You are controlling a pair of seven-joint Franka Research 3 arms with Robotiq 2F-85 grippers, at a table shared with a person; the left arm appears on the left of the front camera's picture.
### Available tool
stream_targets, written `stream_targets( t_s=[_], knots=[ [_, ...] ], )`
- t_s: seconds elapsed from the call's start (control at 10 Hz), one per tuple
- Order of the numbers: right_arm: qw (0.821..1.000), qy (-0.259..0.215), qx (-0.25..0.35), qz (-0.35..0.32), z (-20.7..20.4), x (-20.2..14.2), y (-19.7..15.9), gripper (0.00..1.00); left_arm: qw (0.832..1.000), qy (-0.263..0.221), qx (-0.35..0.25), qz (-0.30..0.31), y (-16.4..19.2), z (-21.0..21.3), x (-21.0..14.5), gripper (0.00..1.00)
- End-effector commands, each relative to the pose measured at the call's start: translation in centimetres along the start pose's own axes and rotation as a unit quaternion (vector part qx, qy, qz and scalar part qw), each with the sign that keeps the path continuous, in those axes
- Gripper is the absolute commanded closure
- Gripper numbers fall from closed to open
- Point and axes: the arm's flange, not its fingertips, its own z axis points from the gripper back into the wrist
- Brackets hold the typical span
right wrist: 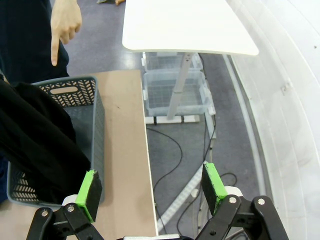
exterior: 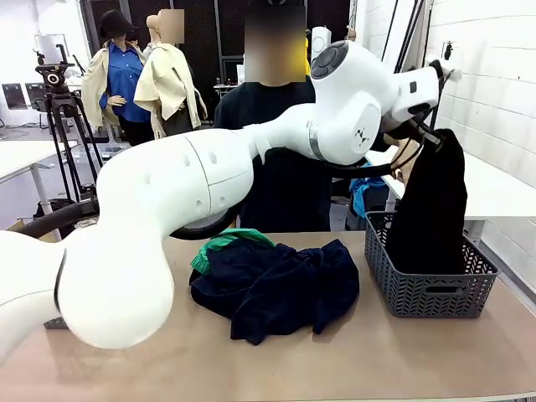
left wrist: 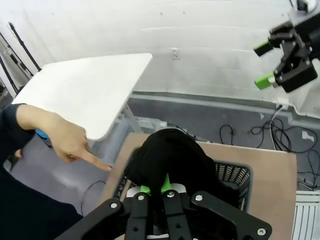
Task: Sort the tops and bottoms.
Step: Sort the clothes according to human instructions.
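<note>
Left end effector (left wrist: 155,188) dangles black garment (exterior: 431,209) into grey basket (exterior: 427,295) (person's hand (right wrist: 65,22) pointing).

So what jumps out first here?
The big white left arm stretched across the table, its left gripper holding a black garment that hangs into the grey basket at the right. A dark navy pile with a green garment lies mid-table. The person's hand points toward the basket.

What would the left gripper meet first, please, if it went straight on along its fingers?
Probably the floor or white wall beyond the grey basket: the left gripper, shut on the black garment hanging ahead of it, points out over the basket, though depth is unclear.
</note>
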Motion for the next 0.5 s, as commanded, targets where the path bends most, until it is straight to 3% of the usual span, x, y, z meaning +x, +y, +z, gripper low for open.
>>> stream_targets(
  t_s=[0.0,0.4],
  knots=[
    [1.0,0.0,0.003,-0.003,-0.2,-0.1,-0.2,0.0,0.999,0.043,-0.011,-0.004,-0.1,-4.2,1.2,1.0],
    [1.0,0.0,0.003,-0.003,-0.2,-0.1,-0.2,0.0,0.995,0.098,-0.018,-0.023,-1.3,-5.5,-3.3,1.0]
  ],
)
